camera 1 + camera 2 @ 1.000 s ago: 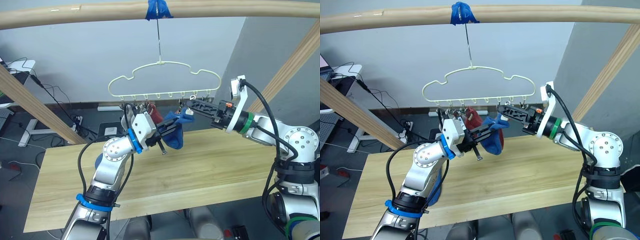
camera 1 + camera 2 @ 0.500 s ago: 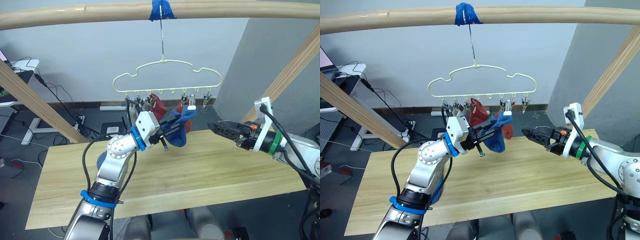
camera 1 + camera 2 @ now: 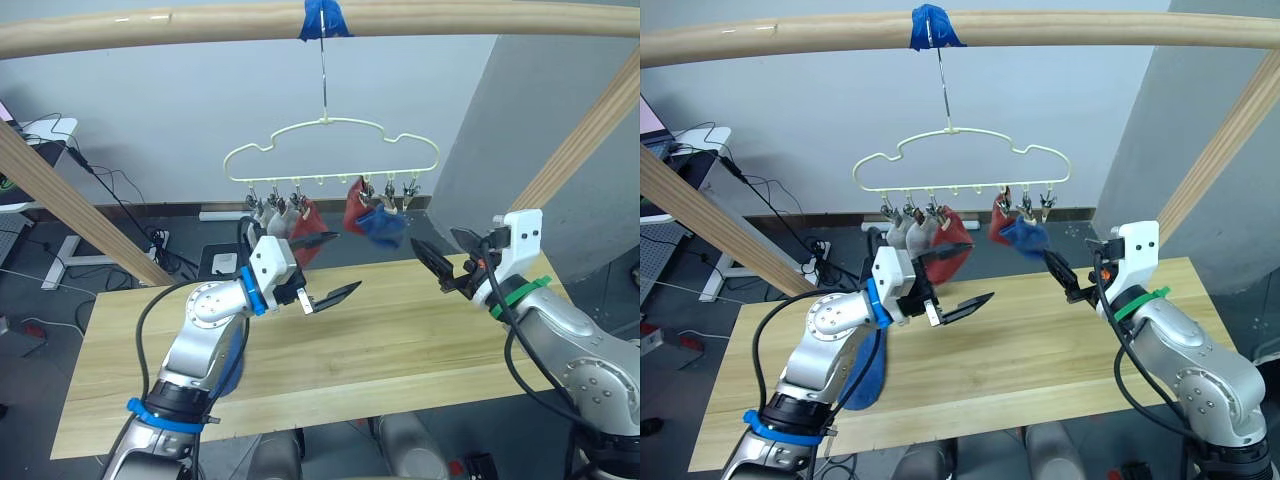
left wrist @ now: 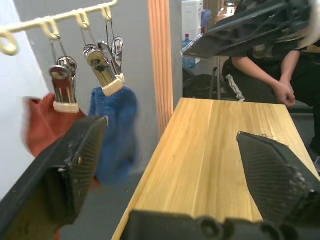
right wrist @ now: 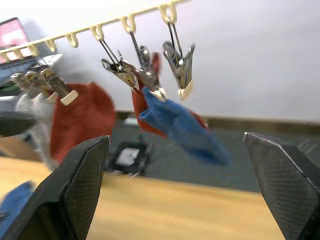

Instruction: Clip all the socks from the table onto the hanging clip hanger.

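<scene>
Freshly released: blue sock (image 3: pixel 380 226) swinging from a clip near the right end of the clip hanger (image 3: pixel 330 150), beside a red one (image 3: pixel 354 212). Left gripper (image 3: pixel 322 268) and right gripper (image 3: pixel 437 254) both drawn back, wide open, empty. Likely next: second blue sock (image 3: pixel 868 370) at the table's (image 3: pixel 400 340) near-left edge.

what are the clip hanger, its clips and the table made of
Clip hanger: thin wire with a smooth cream-yellow coat, probably plastic over metal. Clips: shiny bare metal, pale tips. Table: light wood planks with visible grain, matte finish.
</scene>
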